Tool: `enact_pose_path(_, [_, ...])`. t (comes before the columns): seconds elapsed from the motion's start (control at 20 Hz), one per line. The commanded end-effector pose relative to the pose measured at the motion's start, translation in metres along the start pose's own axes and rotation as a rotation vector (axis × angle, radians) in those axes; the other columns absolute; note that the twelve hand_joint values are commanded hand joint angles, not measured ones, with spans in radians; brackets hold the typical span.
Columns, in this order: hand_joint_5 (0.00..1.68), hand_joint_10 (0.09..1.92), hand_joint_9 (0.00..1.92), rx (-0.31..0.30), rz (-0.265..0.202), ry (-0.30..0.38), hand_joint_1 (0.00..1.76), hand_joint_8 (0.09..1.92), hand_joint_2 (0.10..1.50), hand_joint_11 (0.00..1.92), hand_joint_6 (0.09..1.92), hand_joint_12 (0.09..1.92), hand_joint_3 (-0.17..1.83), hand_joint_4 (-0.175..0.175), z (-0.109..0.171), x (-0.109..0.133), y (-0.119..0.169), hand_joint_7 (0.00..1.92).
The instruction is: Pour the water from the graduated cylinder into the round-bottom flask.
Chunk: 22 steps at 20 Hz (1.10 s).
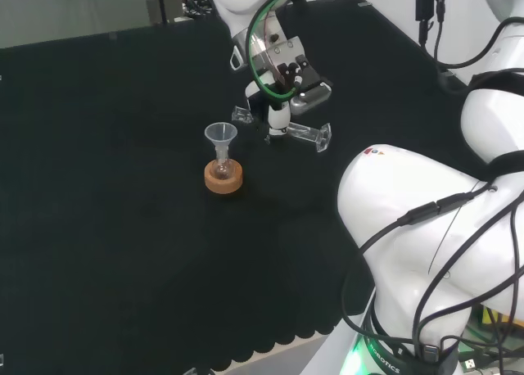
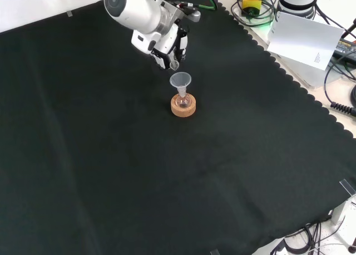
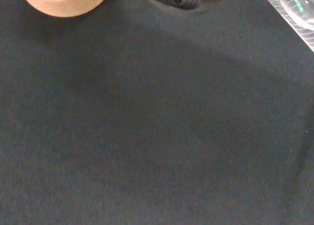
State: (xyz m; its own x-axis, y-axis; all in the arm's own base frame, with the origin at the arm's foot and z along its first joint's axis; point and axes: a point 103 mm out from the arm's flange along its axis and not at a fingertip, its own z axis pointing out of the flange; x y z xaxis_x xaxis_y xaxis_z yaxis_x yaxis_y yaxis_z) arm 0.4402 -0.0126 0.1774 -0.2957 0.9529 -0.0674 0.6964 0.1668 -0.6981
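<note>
So, head view: the cylinder [image 1: 301,131] is held on its side above the cloth [image 1: 115,228], and the hand [image 1: 282,80] sits right over it, a white finger down at its middle. Just left of it stands the flask [image 1: 223,167] on a cork stand [image 1: 223,179], a clear funnel [image 1: 220,135] in its neck. Front view: the hand [image 2: 169,46] hangs just behind the funnel [image 2: 180,80], with the arm link hiding the cylinder. Wrist view: cork stand [image 3: 63,0] at one edge, a bit of clear ware at a corner. Judgement: bring the lip over the funnel, tilt slowly, don't knock the funnel.
</note>
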Motion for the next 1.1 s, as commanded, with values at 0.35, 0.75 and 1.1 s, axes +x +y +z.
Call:
enact_pose_path(0.35, [1.10, 0.51, 1.27, 0.072, 0.090, -0.204, 1.40, 0.75, 1.01, 1.13, 0.84, 0.78, 0.00, -0.097, -0.011, 0.028, -0.002, 1.15])
enact_pose_path(0.75, [1.10, 0.52, 1.27, 0.060, 0.098, -0.207, 1.40, 0.75, 1.01, 1.13, 0.84, 0.78, 0.00, -0.097, -0.016, 0.024, -0.008, 1.15])
enact_pose_path(1.1, [1.10, 0.52, 1.27, 0.069, 0.113, -0.215, 1.40, 0.75, 1.02, 1.13, 0.84, 0.78, 0.00, -0.097, -0.016, 0.012, -0.012, 1.15])
